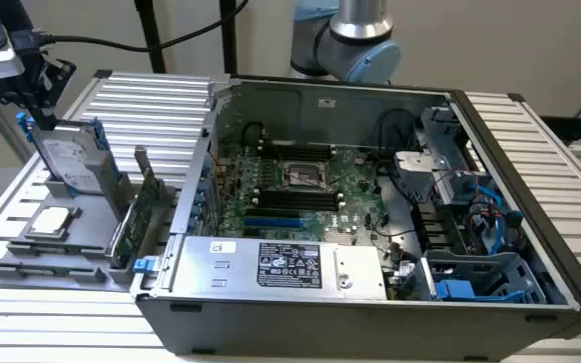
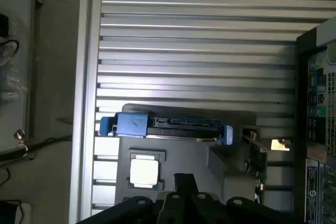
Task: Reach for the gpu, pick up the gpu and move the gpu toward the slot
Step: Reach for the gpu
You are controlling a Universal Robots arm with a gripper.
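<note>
On the slatted desk [image 1: 139, 98] the gpu [image 1: 141, 203] stands on edge between drive [image 1: 69, 155] and case [image 1: 371, 302], at four o'clock from my end effector [image 1: 40, 115], which hangs closed over the drive; I'd shift across and open before descending squarely.

The exterior camera sits high above the open computer case [image 1: 371, 318] and faces obliquely down, far enough back to take in the whole case and the grey parts holder [image 1: 28, 261] at the exterior view's left. The wrist camera looks steeply down on that holder from nearer. Both views share the hard drive [image 1: 69, 155], CPU chip [image 1: 51, 220], gpu [image 1: 141, 204] and slatted table [image 2: 199, 35].
</note>
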